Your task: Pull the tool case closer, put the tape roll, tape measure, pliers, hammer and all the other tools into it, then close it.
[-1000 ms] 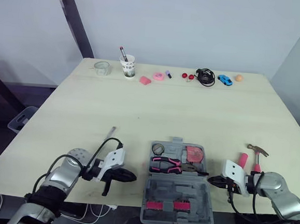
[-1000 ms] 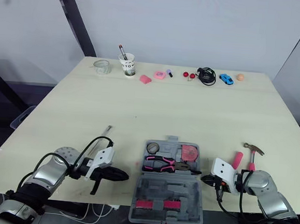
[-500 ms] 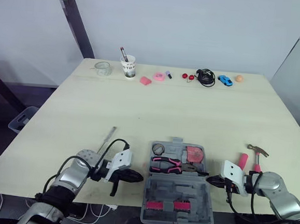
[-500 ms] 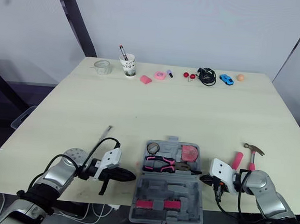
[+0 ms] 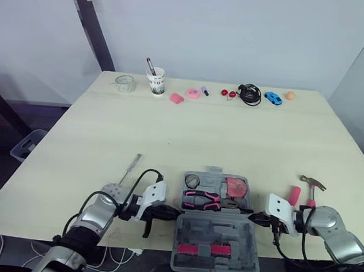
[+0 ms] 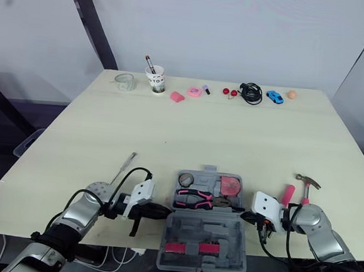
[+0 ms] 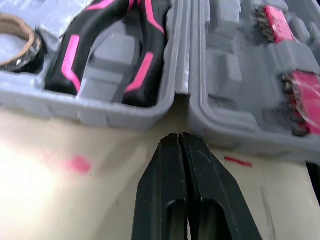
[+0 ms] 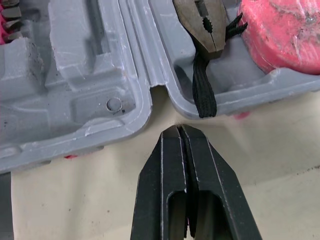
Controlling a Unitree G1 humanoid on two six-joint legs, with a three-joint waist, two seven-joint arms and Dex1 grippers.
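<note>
- In the head views, we saw the open tool case [image 5: 218, 236] at the near edge of the table [image 5: 188, 133], between the two arms.
- The pliers [image 5: 203, 199], the tape roll [image 5: 192, 180] and the tape measure [image 5: 235, 187] lay in its far half.
- The hammer [image 5: 311, 184] lay on the table to the right of the case, with a pink-handled tool [image 5: 295, 194] just beside it. A screwdriver [image 5: 129, 168] lay on the table to the left of the case.
- The left gripper [image 5: 175, 212] pointed at the left side of the case, and the right gripper [image 5: 252, 217] pointed at its right side. Both were low over the table.
- A cup [image 5: 155, 81] and some small things stood along the far edge.
- In the left wrist view, the left gripper [image 7: 179, 137] had its two fingers pressed together, holding nothing. The tips were just beside the hinge of the case [image 7: 220, 75]; we could not tell if they touched it. The pliers [image 7: 130, 55] and the tape roll [image 7: 17, 42] lay in their places.
- In the right wrist view, the right gripper [image 8: 179, 131] also had its fingers together and empty, just beside the hinge gap of the case [image 8: 80, 85]. The head of the pliers [image 8: 202, 22] and the tape measure [image 8: 282, 30] lay inside, and a black strap [image 8: 202, 92] hung over the rim.
</note>
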